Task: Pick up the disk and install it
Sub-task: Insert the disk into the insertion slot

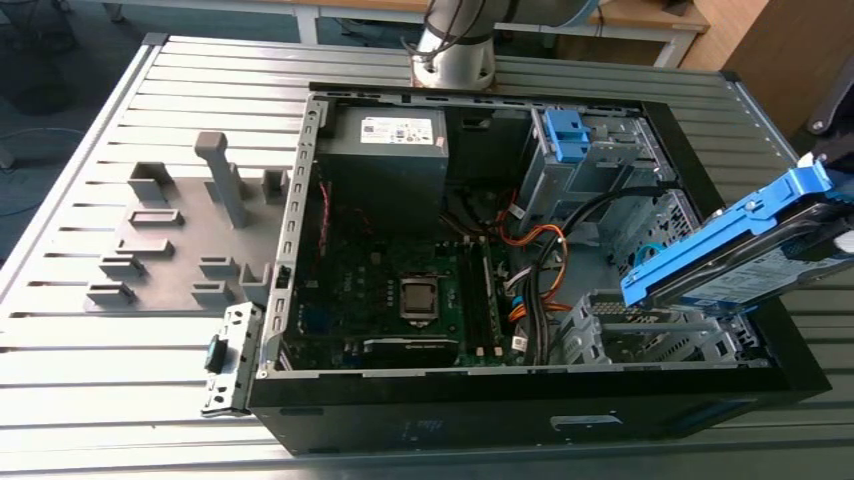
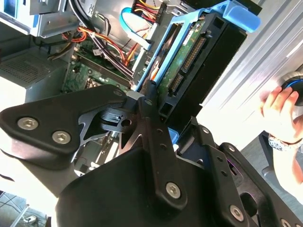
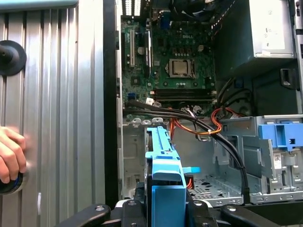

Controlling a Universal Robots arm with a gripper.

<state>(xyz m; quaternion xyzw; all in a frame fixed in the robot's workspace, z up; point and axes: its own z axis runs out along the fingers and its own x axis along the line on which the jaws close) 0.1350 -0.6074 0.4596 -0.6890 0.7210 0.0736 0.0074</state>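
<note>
Step in hand: carrying, not yet seating. The disk [image 1: 747, 262] hangs tilted over the computer case [image 1: 310, 200], at the exterior view's right, above the bare metal cage [image 1: 641, 335] and touching nothing below.

Claw [image 3: 165, 202]: clamped on the disk's sides, blue frame edge-on between the fingers in the first wrist view.

Judgement: seating it calls for taking out the tilt, squaring the blue frame to the cage mouth, and staying off the orange and black cables [image 1: 541, 250] just beside it.

Hard to make out:
- The disk's outer end is cut by the picture edge in the exterior view.
- The cage rails are partly hidden behind the disk.
- A hand [image 3: 10, 158] rests on the desk [image 1: 120, 330] over a dark round object I can't identify.
</note>
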